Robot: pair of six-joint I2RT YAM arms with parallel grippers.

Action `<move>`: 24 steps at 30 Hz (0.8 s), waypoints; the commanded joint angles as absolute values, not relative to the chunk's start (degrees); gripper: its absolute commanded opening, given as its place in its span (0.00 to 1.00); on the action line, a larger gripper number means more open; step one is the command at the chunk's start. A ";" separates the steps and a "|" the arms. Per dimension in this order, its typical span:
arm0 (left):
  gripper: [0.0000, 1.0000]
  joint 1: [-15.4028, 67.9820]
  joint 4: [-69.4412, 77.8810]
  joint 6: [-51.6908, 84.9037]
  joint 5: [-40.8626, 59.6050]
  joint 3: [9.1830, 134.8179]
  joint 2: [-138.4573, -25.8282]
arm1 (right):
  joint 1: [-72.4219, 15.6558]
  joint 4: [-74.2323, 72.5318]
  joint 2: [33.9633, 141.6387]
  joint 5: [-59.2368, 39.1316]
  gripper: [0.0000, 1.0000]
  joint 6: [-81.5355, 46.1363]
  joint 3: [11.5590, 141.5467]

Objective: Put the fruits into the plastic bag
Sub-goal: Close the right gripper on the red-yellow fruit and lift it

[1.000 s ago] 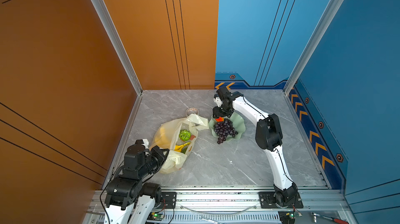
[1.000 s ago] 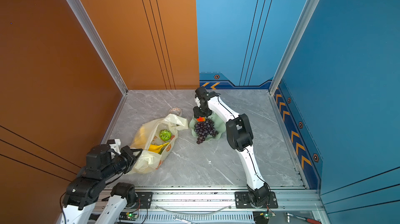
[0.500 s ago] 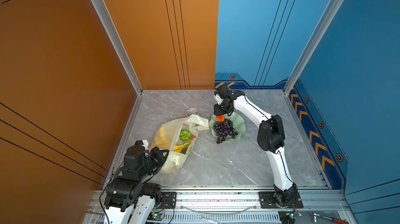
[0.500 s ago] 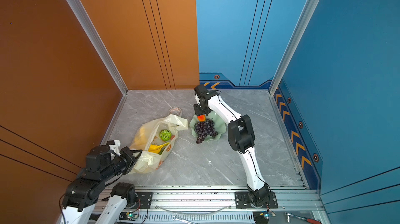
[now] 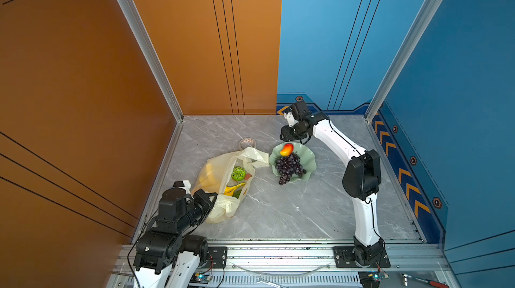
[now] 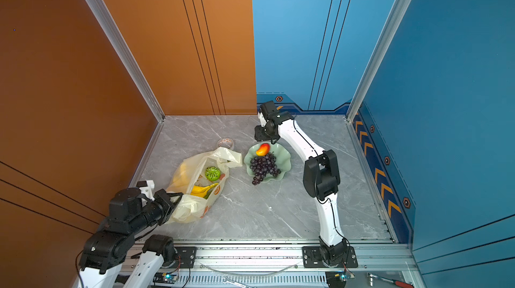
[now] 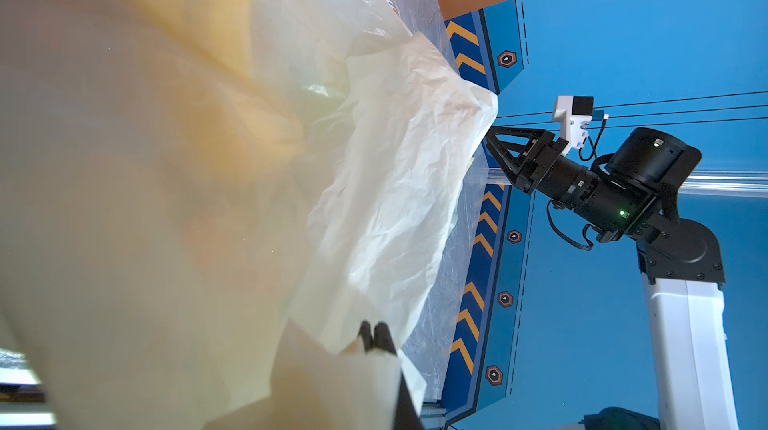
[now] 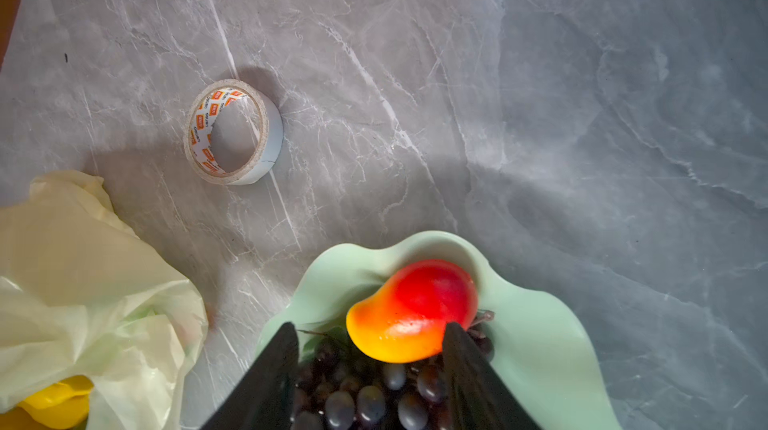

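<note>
The cream plastic bag lies open on the left, with a green patterned ball and a yellow banana bunch inside. My left gripper is shut on the bag's near edge. A red-orange fruit and dark purple grapes lie in the pale green dish. My right gripper hangs open just above the dish's far rim. It holds nothing, and its fingers frame the red-orange fruit in the right wrist view.
A small tape roll stands on the marble floor behind the bag. Orange and blue walls close in the left, back and right. An aluminium rail runs along the front edge.
My right gripper has lifted off the dish, and the red-orange fruit now shows whole in the dish. The left gripper and the bag have not moved.
</note>
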State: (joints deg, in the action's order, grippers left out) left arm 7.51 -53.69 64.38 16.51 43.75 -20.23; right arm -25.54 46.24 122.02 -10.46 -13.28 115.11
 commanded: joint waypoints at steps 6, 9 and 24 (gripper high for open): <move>0.00 7.21 -54.52 63.85 16.64 44.91 -20.26 | -24.46 49.25 122.64 -9.35 0.94 -15.26 112.43; 0.00 7.20 -54.54 63.81 16.65 45.11 -20.48 | -24.21 49.28 123.36 -9.29 1.00 -16.79 111.84; 0.00 7.20 -54.56 63.46 16.35 45.19 -20.93 | -22.32 38.89 127.00 -11.16 0.92 -33.15 106.22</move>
State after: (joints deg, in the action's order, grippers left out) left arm 7.51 -53.69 64.36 16.53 43.83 -20.84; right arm -22.28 42.57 126.23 -10.48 -27.99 107.04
